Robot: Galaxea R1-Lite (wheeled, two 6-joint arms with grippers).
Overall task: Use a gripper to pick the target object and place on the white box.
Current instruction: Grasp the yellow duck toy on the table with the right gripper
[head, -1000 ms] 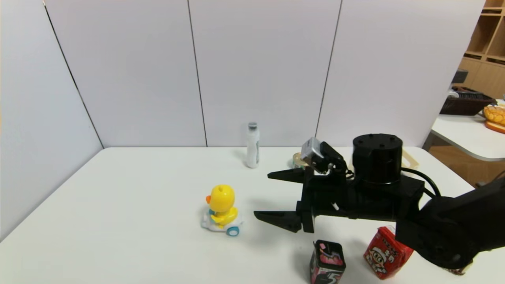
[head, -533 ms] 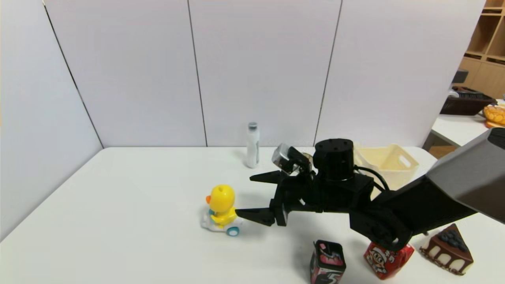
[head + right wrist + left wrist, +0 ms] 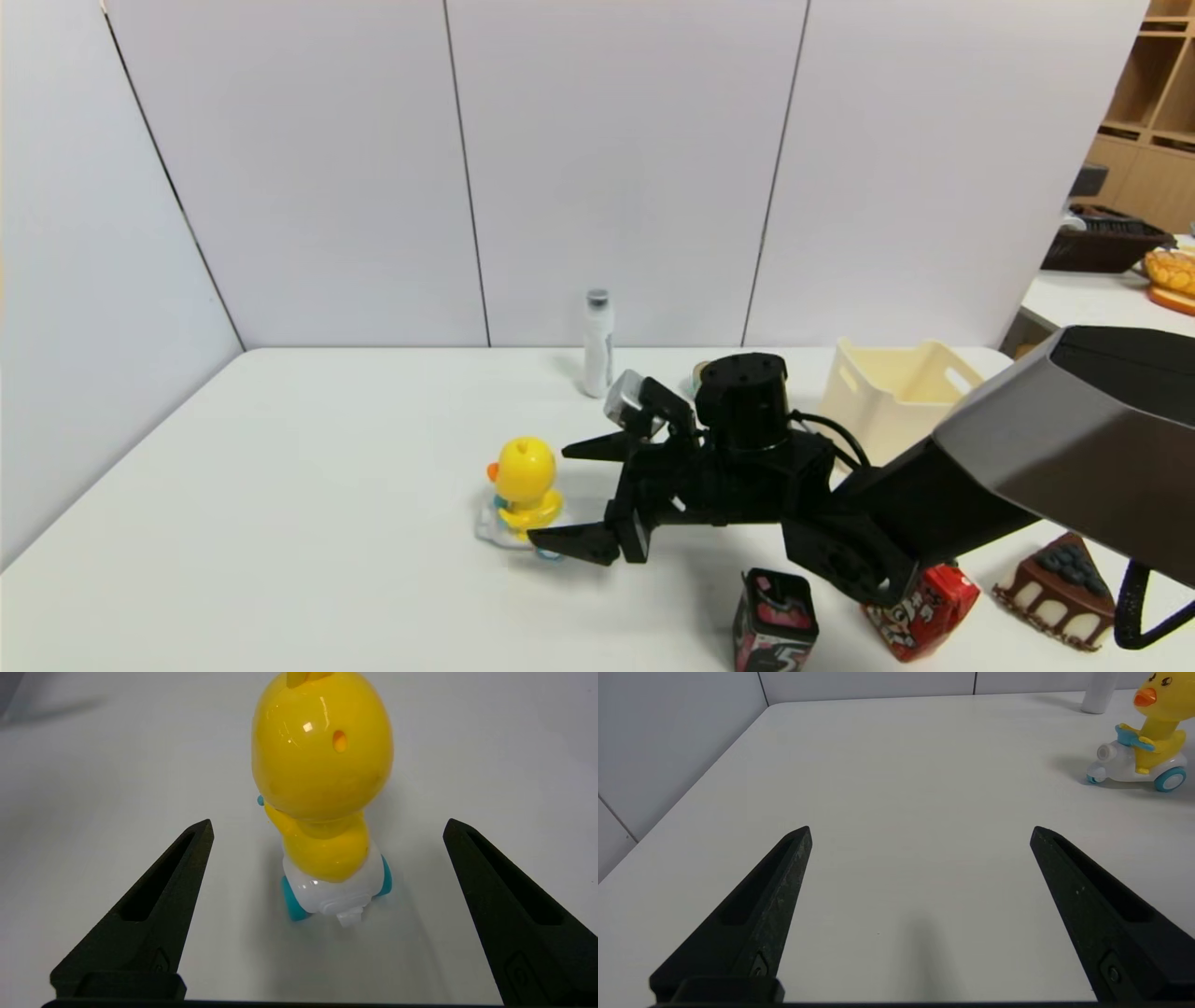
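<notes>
On the table [image 3: 308, 485], mid-field, I see my right gripper [image 3: 560, 495] spread wide, holding nothing, one finger on each side of the duck [image 3: 525, 485], neither touching. Bare surface lies left of the duck to the table edge. Box [image 3: 896, 397] sits far right by the back wall. Left gripper [image 3: 920, 833] hovers wide open, empty, well apart from the duck.

a white bottle [image 3: 597, 343] stands upright near the table's [image 3: 308, 485] far edge. along the near edge sit a black-pink carton [image 3: 775, 621], a red carton [image 3: 924, 607] and a cake slice [image 3: 1060, 588].
</notes>
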